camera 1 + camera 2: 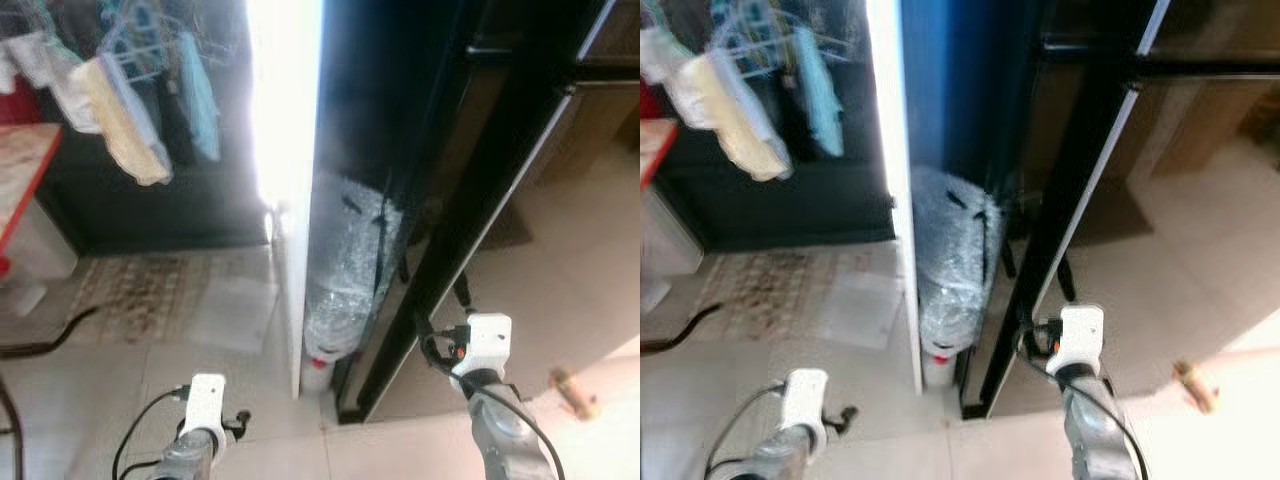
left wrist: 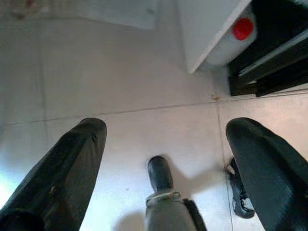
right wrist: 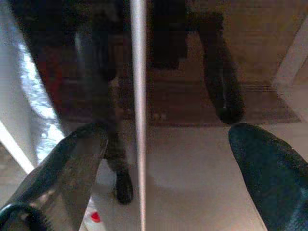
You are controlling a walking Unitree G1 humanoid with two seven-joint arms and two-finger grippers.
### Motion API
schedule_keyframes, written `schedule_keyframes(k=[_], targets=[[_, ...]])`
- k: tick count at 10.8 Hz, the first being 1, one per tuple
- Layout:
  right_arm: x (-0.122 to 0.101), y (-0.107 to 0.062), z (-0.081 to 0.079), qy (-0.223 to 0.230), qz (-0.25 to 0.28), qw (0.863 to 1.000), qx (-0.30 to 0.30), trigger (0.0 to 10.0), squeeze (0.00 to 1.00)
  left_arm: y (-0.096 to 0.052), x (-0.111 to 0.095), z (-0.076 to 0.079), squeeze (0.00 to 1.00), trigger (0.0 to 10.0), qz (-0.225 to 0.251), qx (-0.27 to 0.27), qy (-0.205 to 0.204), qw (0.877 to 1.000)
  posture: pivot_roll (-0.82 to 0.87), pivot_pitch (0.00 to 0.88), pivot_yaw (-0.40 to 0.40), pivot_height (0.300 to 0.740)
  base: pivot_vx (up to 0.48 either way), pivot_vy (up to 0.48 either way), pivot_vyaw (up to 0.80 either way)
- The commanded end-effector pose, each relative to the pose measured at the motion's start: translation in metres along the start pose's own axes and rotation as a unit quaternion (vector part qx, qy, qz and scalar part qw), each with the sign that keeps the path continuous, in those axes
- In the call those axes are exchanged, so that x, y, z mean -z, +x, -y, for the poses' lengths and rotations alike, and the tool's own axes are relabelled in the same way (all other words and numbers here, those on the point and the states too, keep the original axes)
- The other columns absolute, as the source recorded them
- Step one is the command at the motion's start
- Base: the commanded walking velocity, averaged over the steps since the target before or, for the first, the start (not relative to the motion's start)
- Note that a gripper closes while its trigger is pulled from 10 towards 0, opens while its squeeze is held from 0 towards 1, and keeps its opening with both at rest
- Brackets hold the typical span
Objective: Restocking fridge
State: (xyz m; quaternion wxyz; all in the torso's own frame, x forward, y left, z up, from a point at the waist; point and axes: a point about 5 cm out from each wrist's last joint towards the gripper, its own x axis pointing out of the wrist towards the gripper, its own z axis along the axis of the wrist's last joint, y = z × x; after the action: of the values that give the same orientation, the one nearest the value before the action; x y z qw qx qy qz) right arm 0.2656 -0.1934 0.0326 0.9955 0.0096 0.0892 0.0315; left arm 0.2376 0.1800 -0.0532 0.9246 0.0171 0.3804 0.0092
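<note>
Pale tiled floor (image 1: 250, 440): lying under the whole scene, with both arms hanging low over it.
Tall dark fridge door with a silver edge strip (image 1: 470, 215): standing shut, its lower corner resting close to the floor.
White upright panel (image 1: 290, 200): standing edge-on just left of the fridge gap, glaring brightly in the head views.
Bubble-wrapped clear bundle (image 1: 345, 270): leaning upright in the narrow gap between the white panel and the dark door.
White jug with a red cap (image 2: 231, 41): sitting on the floor at the foot of the bundle, tucked beside the panel's corner.
Patterned brown floor mat (image 1: 140, 290): lying on the tiles left of the panel.
Hanging cloths, cream and light blue (image 1: 140, 110): dangling from a rack at the upper left.
Left tool (image 2: 166, 159): pointing down at bare tiles, its two black fingers (image 2: 67, 173) spread wide and holding nothing.
Right tool (image 3: 166, 168): facing the door's silver edge, fingers spread wide, gripping nothing.
</note>
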Motion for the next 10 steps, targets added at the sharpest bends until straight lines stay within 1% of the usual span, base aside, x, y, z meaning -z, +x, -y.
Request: schedule_keyframes(k=[1,2,3,10], targets=[[0.003,-0.006,0.003,0.01,0.006,1.0,0.005,10.0,0.0,-0.002,0.007,-0.006,0.0,10.0,-0.013,-0.007,0.001,1.0,-0.16,0.071,-0.042,0.731,0.0,0.0,0.0],[0.004,-0.013,0.006,0.008,0.024,1.0,0.016,10.0,0.0,-0.002,0.007,-0.006,0.0,10.0,-0.014,-0.007,0.001,1.0,-0.16,0.071,-0.042,0.731,0.0,0.0,0.0],[0.001,-0.022,0.008,0.016,0.052,0.998,0.021,10.0,0.0,-0.002,0.007,-0.006,0.0,10.0,-0.014,-0.008,0.001,1.0,-0.16,0.072,-0.042,0.731,0.0,0.0,0.0],[0.001,-0.025,0.008,0.019,0.062,0.998,0.021,10.0,0.0,-0.002,0.007,-0.006,0.0,10.0,-0.014,-0.008,0.001,1.0,-0.16,0.072,-0.042,0.731,0.0,0.0,0.0]])
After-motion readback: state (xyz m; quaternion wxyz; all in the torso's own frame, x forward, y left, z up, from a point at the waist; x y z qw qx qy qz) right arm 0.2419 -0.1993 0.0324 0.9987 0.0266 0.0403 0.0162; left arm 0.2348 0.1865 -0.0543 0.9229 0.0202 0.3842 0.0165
